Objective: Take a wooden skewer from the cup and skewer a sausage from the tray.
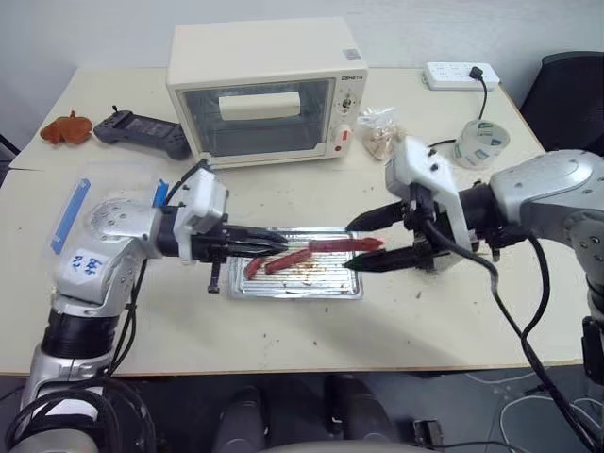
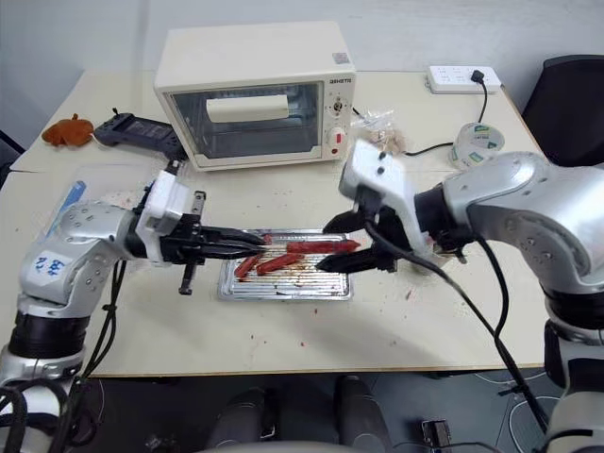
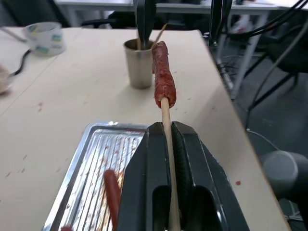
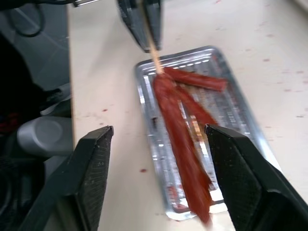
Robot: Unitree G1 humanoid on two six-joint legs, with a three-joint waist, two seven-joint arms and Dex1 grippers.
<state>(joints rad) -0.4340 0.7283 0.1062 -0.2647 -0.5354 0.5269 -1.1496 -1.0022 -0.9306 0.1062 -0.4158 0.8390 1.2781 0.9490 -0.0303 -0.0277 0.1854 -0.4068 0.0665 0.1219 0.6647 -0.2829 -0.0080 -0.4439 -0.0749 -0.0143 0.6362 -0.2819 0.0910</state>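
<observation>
Left pincer (image 1: 269,243): clamped shut on the wooden skewer (image 3: 167,120), which runs out between its black fingers. The sausage (image 1: 342,244) is threaded on the far end of the stick and is held in the air above the tray (image 1: 326,288), pointing toward 3 o'clock in the head views, toward the right arm.

Right pincer (image 1: 370,243): fingers spread wide, one above and one below the sausage's free end, not touching it. In the right wrist view the sausage hangs in the gap between the two fingers (image 4: 91,168) with clear space on both sides.

Tray: sits at the table (image 1: 283,330) centre, between the two arms. Two other sausages (image 1: 288,260) lie on its ridged floor toward the 9 o'clock end, under the left pincer's tip.

Cup (image 3: 138,62): stands on the table at 3 o'clock from the tray, behind the right pincer; more sticks stand in it.

Toaster oven (image 1: 264,90) at 12 o'clock from the tray. Tape roll (image 1: 481,142) at about 2 o'clock, power strip (image 1: 461,74) beyond it. Black controller (image 1: 142,132) at 10 o'clock.
</observation>
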